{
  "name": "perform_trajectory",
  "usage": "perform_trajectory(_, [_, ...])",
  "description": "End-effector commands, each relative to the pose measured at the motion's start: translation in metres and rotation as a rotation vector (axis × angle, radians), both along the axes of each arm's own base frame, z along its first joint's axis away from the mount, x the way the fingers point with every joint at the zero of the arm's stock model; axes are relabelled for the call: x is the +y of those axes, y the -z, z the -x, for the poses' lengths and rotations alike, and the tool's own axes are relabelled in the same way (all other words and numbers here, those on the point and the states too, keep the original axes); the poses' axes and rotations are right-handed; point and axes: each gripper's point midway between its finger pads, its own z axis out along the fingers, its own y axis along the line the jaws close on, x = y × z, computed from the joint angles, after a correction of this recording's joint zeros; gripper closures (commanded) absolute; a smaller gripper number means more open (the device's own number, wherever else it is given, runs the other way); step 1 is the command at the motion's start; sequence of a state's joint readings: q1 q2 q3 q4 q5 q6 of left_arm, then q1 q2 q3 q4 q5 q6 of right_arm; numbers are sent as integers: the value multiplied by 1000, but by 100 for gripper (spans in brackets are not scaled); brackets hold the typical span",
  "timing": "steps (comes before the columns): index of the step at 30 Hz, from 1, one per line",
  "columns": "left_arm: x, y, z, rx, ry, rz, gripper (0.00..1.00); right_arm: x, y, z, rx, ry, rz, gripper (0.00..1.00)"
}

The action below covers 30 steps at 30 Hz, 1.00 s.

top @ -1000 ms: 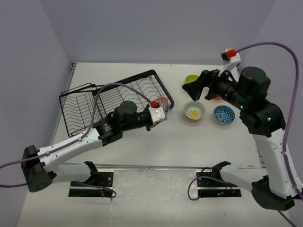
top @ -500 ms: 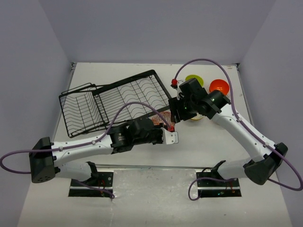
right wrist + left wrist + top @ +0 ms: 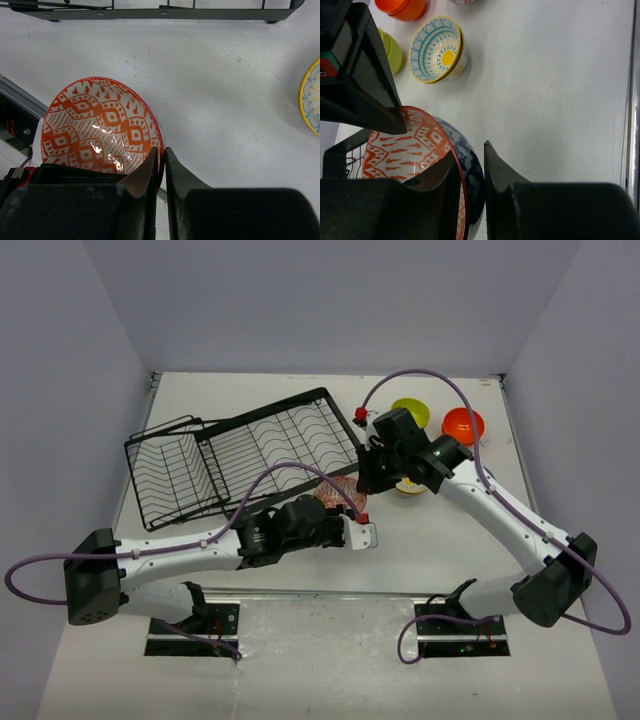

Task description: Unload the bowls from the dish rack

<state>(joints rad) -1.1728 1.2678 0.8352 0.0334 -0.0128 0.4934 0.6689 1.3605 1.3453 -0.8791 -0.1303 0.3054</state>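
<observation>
Bowl [image 3: 102,125] tilted, mouth partly upward.

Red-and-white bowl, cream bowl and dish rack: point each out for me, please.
red-and-white bowl [image 3: 100,125], right wrist view, patterned inside.
cream bowl [image 3: 447,57], left wrist view, yellow centre.
dish rack [image 3: 290,430], top external view, wire grid floor.

Red-and-white diamond-patterned bowl [image 3: 102,125], teal-and-yellow bowl [image 3: 437,50], lime bowl [image 3: 414,411], orange bowl [image 3: 463,424], black rack [image 3: 250,448]
</observation>
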Motion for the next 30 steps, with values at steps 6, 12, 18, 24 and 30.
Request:
perform_trajectory(6, [8, -67, -47, -145, -250, 208, 0, 9, -17, -21, -48, 90, -172, 100])
perform_trajectory(12, [24, -129, -35, -9, -315, 420, 0, -73, -28, -84, -182, 467, -306, 100])
perform_trajectory(18, [136, -164, -57, 188, -931, 717, 0, -191, -20, -107, -338, 907, -313, 100])
perform_trajectory(24, [222, -154, -42, 259, -1230, 765, 0, -303, -2, -104, -424, 1319, -271, 100])
perform_trajectory(30, [236, -140, -28, 298, -1166, 775, 0, -346, 27, -90, -416, 1482, -279, 100])
